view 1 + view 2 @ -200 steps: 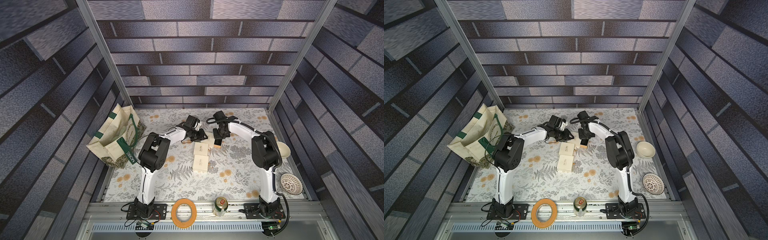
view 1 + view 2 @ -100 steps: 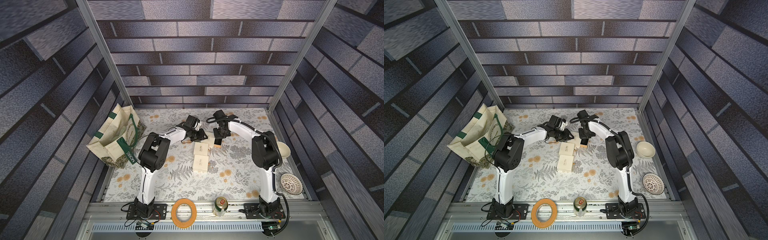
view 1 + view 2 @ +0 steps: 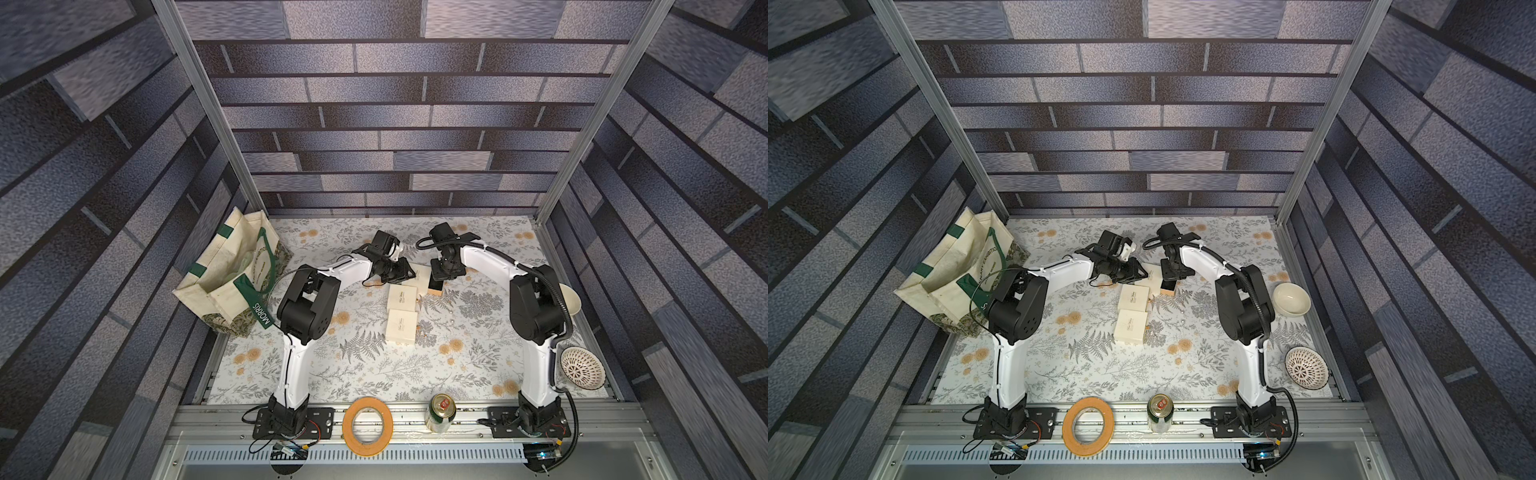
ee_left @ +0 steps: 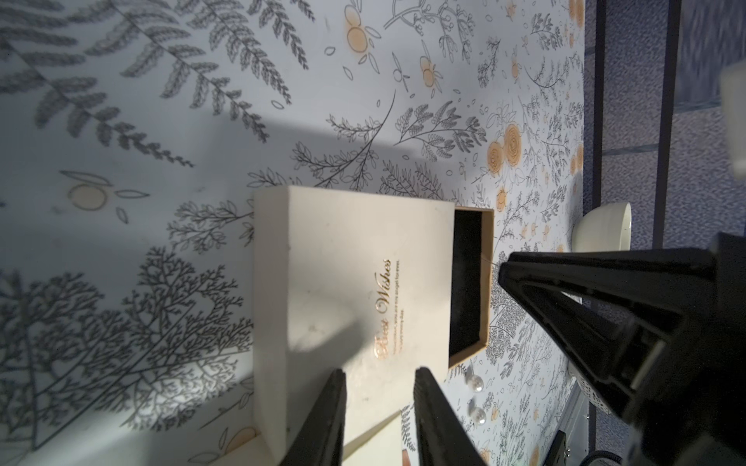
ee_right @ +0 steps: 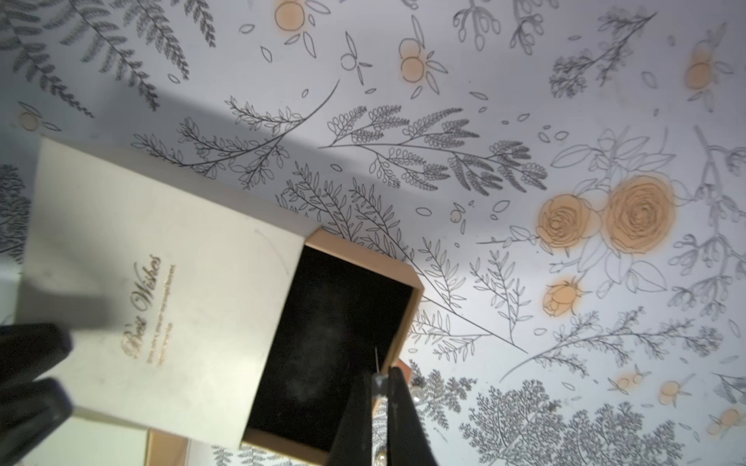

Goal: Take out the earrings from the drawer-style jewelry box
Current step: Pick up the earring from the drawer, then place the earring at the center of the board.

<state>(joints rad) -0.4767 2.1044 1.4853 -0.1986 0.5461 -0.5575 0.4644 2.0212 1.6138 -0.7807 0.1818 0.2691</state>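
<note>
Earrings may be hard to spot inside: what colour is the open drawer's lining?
Black lining, inside tan drawer walls; clearest in the right wrist view.

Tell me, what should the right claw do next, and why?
Probably carry the earring sideways off the drawer and lower it onto the table: the right gripper is shut on it at the drawer's rim, and two earrings already lie on the table.

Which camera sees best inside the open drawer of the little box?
The right wrist view: the drawer fills the middle, its black lining plain. The left wrist view shows only a narrow black slice. In both top views it is a tiny tan corner at the right pincer.
</note>
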